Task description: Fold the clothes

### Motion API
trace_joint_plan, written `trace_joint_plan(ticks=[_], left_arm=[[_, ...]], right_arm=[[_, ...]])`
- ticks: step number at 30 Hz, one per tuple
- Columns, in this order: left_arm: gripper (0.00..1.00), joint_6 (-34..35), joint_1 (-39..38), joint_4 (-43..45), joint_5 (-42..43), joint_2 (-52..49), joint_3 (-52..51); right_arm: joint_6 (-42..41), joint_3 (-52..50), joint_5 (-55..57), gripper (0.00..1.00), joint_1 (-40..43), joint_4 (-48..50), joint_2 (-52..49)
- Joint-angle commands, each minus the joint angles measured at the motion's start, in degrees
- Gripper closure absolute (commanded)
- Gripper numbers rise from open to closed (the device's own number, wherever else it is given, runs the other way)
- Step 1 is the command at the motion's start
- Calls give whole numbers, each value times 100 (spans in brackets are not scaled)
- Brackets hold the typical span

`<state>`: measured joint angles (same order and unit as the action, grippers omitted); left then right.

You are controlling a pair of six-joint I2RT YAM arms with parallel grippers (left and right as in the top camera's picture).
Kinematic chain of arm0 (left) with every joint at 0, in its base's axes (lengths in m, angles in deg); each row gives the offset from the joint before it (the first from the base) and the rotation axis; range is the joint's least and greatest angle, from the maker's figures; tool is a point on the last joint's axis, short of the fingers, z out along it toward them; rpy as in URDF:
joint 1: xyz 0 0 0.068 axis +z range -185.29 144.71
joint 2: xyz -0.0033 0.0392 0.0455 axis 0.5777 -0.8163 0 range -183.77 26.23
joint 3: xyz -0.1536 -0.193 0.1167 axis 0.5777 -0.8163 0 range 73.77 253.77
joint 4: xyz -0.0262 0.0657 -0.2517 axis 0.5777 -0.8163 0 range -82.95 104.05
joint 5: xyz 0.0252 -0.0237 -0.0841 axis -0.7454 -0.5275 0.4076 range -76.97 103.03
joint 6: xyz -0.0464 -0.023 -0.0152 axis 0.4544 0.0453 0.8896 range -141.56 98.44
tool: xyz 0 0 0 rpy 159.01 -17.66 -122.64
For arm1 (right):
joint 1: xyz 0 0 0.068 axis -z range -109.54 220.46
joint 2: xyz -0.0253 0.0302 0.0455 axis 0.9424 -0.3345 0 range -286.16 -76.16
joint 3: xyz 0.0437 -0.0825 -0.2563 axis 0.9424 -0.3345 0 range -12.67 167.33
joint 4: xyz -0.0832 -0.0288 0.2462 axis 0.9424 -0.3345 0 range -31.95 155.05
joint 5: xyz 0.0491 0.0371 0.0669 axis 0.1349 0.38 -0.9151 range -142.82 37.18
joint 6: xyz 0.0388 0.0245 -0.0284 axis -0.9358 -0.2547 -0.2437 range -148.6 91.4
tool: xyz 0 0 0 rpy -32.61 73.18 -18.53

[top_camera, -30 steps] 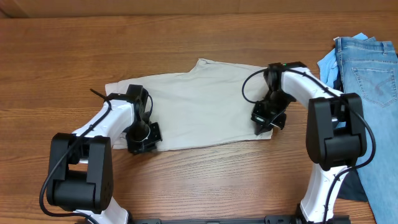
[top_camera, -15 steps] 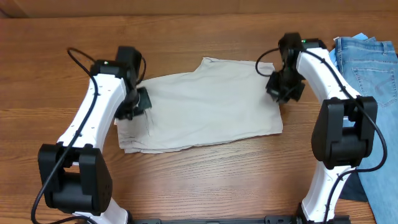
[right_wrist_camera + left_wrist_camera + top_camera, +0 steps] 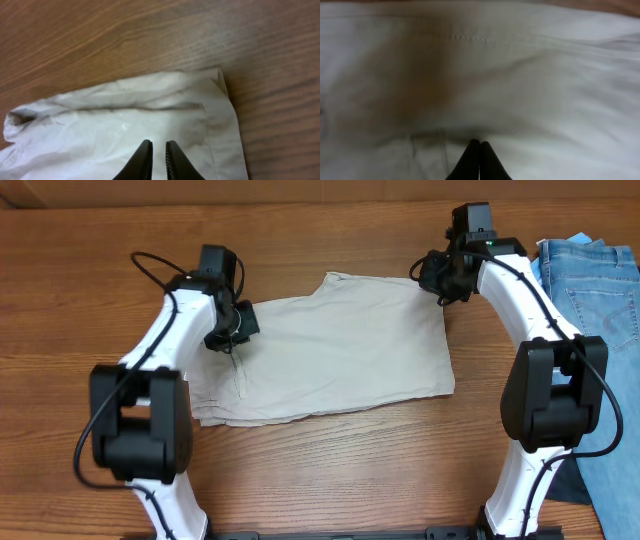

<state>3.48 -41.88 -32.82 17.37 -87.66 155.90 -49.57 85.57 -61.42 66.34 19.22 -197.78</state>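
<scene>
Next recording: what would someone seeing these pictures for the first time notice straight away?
A pale beige garment lies spread out and wrinkled in the middle of the wooden table, between the two arms. The left gripper, shut, is over its far left corner, and the right gripper, jaws a slit apart with nothing between them, is at its far right corner. Blue jeans lie at the table's right edge.
</scene>
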Motion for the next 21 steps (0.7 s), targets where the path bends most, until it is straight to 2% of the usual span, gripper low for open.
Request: trace_joint_plan(ticks=[1, 10, 14, 21], left_arm=[[96, -98, 109, 188, 127, -446, 37], [96, -197, 514, 435, 105, -946, 37], [96, -529, 702, 579, 107, -981, 37], [91, -1279, 769, 1047, 109, -988, 37]], right_arm=[[264, 17, -50, 88, -2, 160, -269], [326, 17, -20, 90, 2, 317, -839], [315, 17, 149, 90, 9, 382, -1080], [162, 20, 1228, 91, 20, 284, -1123]])
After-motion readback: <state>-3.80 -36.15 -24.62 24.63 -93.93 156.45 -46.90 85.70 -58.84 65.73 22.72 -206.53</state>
